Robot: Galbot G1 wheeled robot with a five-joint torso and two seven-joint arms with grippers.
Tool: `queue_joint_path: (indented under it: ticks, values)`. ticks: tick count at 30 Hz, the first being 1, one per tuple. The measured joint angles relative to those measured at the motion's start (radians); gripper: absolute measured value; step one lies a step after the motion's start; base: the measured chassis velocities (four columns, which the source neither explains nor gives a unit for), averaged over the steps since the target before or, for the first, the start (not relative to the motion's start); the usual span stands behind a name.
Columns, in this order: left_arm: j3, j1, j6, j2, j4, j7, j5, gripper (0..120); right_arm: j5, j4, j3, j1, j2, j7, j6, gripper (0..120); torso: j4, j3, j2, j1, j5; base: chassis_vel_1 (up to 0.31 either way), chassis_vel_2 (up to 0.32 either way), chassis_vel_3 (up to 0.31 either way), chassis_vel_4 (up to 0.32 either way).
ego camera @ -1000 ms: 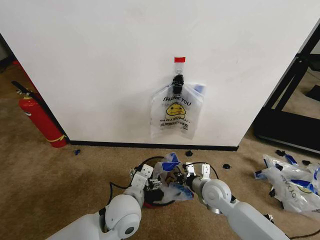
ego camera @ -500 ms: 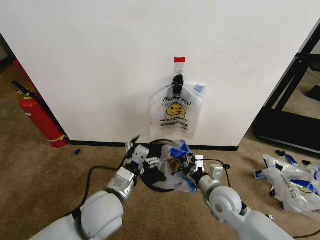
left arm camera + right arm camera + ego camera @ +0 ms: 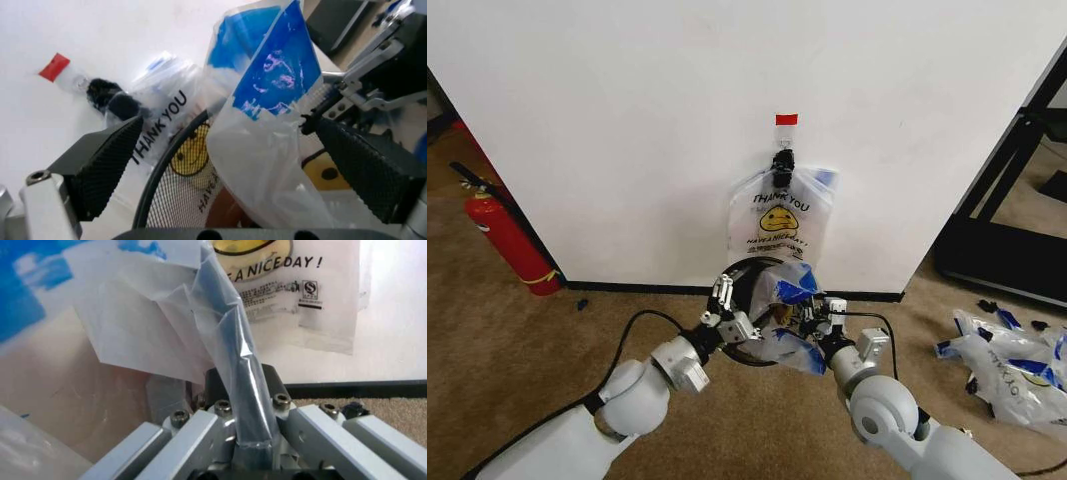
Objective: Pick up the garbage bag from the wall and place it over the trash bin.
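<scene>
Black wire-mesh trash bin (image 3: 739,300) tilted before the wall (image 3: 627,120), translucent garbage bag (image 3: 787,318) draped over its rim

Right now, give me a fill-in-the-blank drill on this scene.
1. The garbage bag in the claws drapes over the ___ rim.
2. The right claw is shut on the ___.
3. Another bag hangs on the wall from a black ___.
4. The left claw is ___.

Answers: trash bin; garbage bag; clip; open
</scene>
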Motion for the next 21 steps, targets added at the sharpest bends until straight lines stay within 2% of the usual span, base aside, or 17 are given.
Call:
queue_joint_path:
  ticks: [7,12,18,21]
  values:
    - [0.029,-0.005,0.046,-0.026,0.003,-0.025,0.051,100,-0.023,-0.012,-0.025,0.014,0.017,0.015,0.017,0,0.0001,0.000,0.000,0.000,0.0000,0.000,0.000,0.000,0.000]
    - [0.040,-0.013,0.038,-0.038,0.006,-0.047,0.064,95,-0.027,-0.019,-0.032,0.017,0.023,0.015,0.017,0,0.0000,0.000,0.000,0.000,0.0000,0.000,0.000,0.000,0.000]
    - [0.050,-0.025,0.014,-0.047,0.013,-0.060,0.066,68,-0.033,-0.030,-0.043,0.016,0.029,0.016,0.012,0,0.0001,0.000,0.000,0.000,0.0000,0.000,0.000,0.000,0.000]
    - [0.052,-0.030,0.006,-0.049,0.018,-0.060,0.065,62,-0.033,-0.033,-0.045,0.017,0.029,0.016,0.010,0,0.0000,0.000,0.000,0.000,0.0000,0.000,0.000,0.000,0.000]
